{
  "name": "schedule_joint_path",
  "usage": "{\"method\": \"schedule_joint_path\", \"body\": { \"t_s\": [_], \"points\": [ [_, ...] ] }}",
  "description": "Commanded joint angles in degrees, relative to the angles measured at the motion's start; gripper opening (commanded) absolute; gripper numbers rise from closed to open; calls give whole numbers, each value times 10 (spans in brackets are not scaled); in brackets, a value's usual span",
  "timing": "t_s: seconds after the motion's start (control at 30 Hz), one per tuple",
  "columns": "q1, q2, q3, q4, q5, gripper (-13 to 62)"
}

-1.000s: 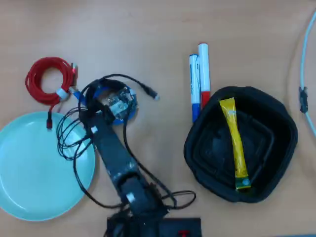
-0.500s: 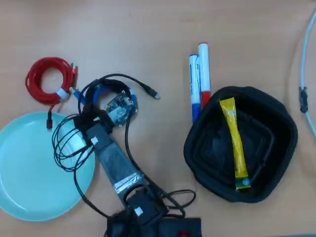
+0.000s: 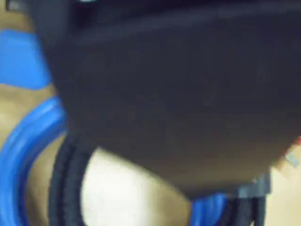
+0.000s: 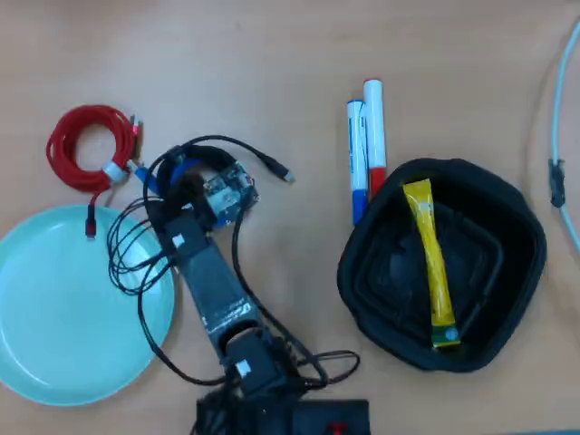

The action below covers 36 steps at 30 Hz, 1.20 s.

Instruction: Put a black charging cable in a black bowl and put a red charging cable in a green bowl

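Black cable loops dominate the scene below the arm. Seen from overhead, the gripper (image 4: 204, 177) sits low over a blue coiled cable (image 4: 172, 172) and the black charging cable (image 4: 237, 145), at about ten o'clock from the table's centre. The arm's body hides the jaws, and the wrist view is a dark blur with blue and black strands close up, so I cannot tell whether the gripper is open or closed on anything.

The black charging cable's tail runs toward three o'clock, long axis roughly east–west, ending in a small plug (image 4: 283, 174). The black bowl (image 4: 517, 213) waits at three o'clock, already holding a yellow sachet (image 4: 431, 267). The red charging cable (image 4: 86, 145) lies coiled at ten o'clock, just beside the green bowl (image 4: 54, 308) at eight o'clock.

Likely risk: black and blue cables lie tangled together, so a grasp may catch the blue one instead, or drag both. The arm's own wires (image 4: 136, 254) also loop nearby and could snag.
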<state>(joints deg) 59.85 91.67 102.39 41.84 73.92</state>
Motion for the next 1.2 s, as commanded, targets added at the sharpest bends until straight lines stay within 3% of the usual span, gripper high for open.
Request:
{"method": "schedule_joint_path", "body": {
  "t_s": [0.0, 0.43, 0.67, 1.17],
  "points": [
    [2, -14, -18, -55, -18, 351],
    [1, -93, -25, -108, -18, 341],
    [0, -93, -24, -108, -17, 205],
    [-62, -91, -14, -60, 58, 201]
  ]
}}
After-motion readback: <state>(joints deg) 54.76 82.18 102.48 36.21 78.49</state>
